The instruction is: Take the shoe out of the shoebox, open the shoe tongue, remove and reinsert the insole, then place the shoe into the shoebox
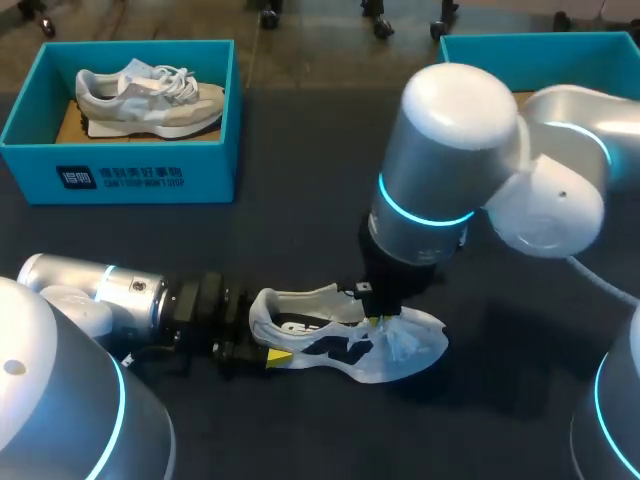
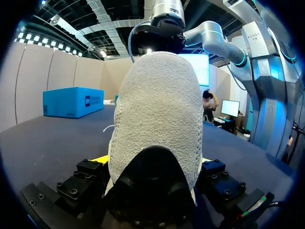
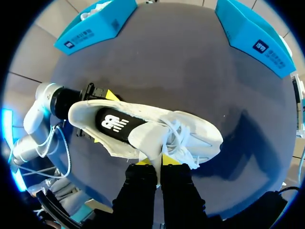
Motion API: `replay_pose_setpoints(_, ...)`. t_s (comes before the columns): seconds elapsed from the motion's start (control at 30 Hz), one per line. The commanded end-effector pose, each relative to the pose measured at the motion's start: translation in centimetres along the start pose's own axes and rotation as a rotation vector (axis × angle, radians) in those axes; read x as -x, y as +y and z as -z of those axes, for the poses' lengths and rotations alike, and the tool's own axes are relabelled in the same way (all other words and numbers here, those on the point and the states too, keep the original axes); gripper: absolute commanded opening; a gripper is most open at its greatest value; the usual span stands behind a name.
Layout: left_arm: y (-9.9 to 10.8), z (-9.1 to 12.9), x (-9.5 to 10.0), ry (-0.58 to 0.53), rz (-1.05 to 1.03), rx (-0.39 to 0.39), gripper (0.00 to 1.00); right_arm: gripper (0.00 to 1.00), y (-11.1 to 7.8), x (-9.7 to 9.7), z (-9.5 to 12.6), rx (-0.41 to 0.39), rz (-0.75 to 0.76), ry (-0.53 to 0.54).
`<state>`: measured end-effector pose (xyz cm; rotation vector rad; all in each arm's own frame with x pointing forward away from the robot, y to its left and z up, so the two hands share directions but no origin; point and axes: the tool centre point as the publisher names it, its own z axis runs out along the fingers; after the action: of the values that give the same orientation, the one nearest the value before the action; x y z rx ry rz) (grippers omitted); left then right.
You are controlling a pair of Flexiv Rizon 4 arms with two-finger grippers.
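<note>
Gripping the shoe on the table, well in front of the shoebox: left gripper clamped across its heel, right gripper pinched tight on the tongue. Could lose the thin tongue, or wrench the heel loose, by pulling too hard.

Even overhead light casts soft shadows beside the shoe on the dark table.

Robotics lab, grey left arm and right arm with glowing cyan rings, dark table, teal shoebox at its far left corner, second shoebox far right.
</note>
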<state>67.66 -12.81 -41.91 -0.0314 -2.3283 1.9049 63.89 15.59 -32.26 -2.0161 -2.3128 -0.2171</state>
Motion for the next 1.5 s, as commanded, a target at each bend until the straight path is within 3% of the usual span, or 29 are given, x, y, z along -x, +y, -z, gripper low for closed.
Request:
replay_pose_setpoints(0.03, 0.0, 0.0, 0.0, -0.002, 0.0, -0.001, 0.0, 0.0, -0.4, 1.0, 0.2, 0.009, 0.0, 0.104)
replay_pose_setpoints(0.2, 0.0, 0.0, 0.0, -0.002, 0.0, -0.001, 0.0, 0.0, -0.4, 1.0, 0.2, 0.009, 0.0, 0.104)
replay_pose_setpoints(0.7, 0.0, 0.0, 0.0, -0.002, 0.0, -0.001, 0.0, 0.0, -0.9, 5.4, 0.2, 0.028, -0.02, 0.384)
replay_pose_setpoints(0.97, 0.0, 0.0, 0.0, -0.002, 0.0, -0.001, 0.0, 0.0, -1.2, 6.6, -0.6, 0.015, 0.035, 0.497)
replay_pose_setpoints(1.5, 0.0, 0.0, 0.0, -0.002, 0.0, -0.001, 0.0, 0.0, -1.9, 8.4, -2.5, -0.026, -0.003, 0.547)
